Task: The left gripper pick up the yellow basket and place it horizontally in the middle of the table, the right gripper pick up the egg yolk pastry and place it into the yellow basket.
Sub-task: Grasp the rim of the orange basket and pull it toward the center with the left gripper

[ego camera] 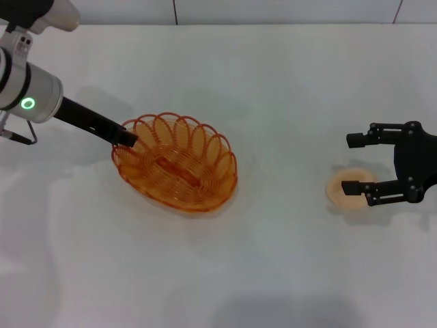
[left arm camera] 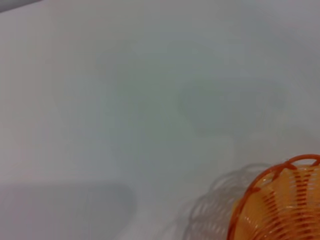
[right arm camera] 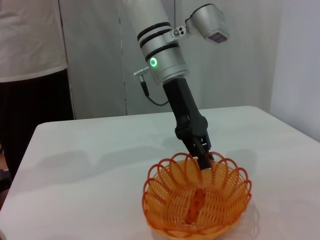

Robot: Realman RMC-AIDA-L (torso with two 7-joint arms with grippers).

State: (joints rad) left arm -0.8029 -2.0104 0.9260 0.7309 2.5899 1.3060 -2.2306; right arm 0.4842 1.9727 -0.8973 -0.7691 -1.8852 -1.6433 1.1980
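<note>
The yellow basket [ego camera: 176, 164] rests left of the middle of the white table [ego camera: 273, 273], its long axis running diagonally. My left gripper [ego camera: 126, 137] is at the basket's far-left rim and is closing on the rim wire. The right wrist view shows the same: the left gripper [right arm camera: 202, 159] is closing on the far rim of the basket [right arm camera: 197, 200]. Part of the basket [left arm camera: 280, 205] also shows in the left wrist view. The egg yolk pastry [ego camera: 339, 195] lies on the table at the right. My right gripper [ego camera: 353, 164] is open just above it, with one fingertip over the pastry.
A person in a white shirt [right arm camera: 30, 50] stands beyond the table's left end, left of the left arm in the right wrist view. The table's back edge meets a wall [ego camera: 273, 10]. Bare tabletop lies between the basket and the pastry.
</note>
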